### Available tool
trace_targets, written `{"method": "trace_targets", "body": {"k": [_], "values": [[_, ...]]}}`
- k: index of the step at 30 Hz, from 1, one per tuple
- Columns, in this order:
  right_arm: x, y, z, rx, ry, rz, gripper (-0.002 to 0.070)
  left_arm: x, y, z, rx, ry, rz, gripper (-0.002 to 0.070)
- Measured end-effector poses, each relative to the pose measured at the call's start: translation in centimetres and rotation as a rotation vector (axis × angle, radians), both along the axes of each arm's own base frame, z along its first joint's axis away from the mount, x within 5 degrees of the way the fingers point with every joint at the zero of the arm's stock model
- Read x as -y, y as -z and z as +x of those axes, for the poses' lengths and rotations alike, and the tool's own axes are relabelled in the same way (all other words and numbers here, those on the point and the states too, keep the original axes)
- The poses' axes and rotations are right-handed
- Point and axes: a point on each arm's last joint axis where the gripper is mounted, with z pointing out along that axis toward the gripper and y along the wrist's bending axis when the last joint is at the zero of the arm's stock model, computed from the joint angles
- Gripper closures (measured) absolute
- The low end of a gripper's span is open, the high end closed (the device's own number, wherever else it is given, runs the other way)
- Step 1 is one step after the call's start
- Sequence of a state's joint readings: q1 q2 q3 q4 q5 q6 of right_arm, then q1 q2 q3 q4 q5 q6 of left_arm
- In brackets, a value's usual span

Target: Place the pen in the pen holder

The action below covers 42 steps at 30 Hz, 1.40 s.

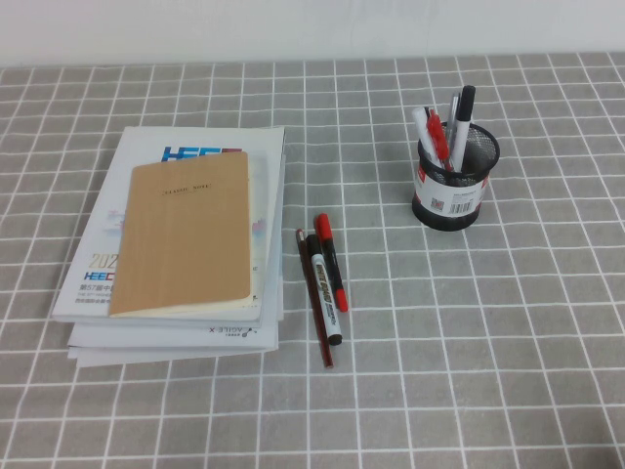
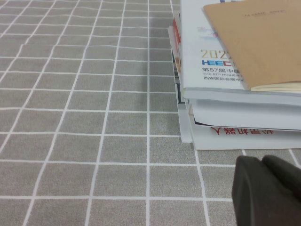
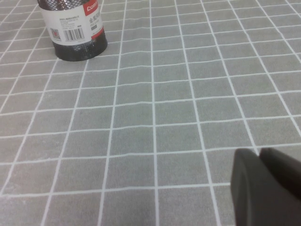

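The pen [image 1: 332, 262], with a red cap, black barrel and red tail, lies flat on the checked cloth in the middle of the high view. The pen holder [image 1: 453, 186], a black mesh cup with a white-and-red barcode label, stands upright to the back right of it and holds several pens. The holder's lower part also shows in the right wrist view [image 3: 75, 28]. Only a bit of my right gripper shows in the high view. My left gripper [image 2: 261, 160] is shut and empty, low over the cloth beside the book stack. My right gripper [image 3: 259, 153] is shut and empty, over bare cloth well short of the holder.
A black marker with a white label [image 1: 324, 293] and a thin dark-red stick [image 1: 314, 303] lie right beside the pen. A stack of books [image 1: 176, 244] topped by a tan notebook [image 1: 186, 234] lies to their left and also shows in the left wrist view [image 2: 244, 70].
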<state>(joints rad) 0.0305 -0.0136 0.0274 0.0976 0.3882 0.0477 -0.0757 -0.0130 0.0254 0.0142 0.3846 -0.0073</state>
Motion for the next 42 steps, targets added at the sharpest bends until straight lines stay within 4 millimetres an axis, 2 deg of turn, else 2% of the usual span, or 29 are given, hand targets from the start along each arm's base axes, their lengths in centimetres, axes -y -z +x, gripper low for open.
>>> {"method": "trace_targets", "body": {"k": [14,17,20,25,28,42], "values": [[-0.2,0.0,0.0,-0.002,-0.004,0.054,0.0689,0.0,0.0,0.0,0.0,0.0,0.0,0.068],[-0.4,-0.1,0.0,-0.004,-0.009,0.116,0.0689,0.0,0.0,0.0,0.0,0.0,0.0,0.068],[-1.0,-0.4,0.0,0.009,-0.018,0.314,0.0689,0.0,0.0,0.0,0.0,0.0,0.0,0.068],[-2.0,-1.7,0.0,0.027,-0.031,0.853,0.0689,0.0,0.0,0.0,0.0,0.0,0.0,0.068],[-2.0,-2.3,0.1,0.055,-0.014,1.007,0.0689,0.0,0.0,0.0,0.0,0.0,0.0,0.068],[-1.9,-2.4,0.1,0.11,-0.051,0.831,0.0689,0.0,0.0,0.0,0.0,0.0,0.0,0.068]]}}
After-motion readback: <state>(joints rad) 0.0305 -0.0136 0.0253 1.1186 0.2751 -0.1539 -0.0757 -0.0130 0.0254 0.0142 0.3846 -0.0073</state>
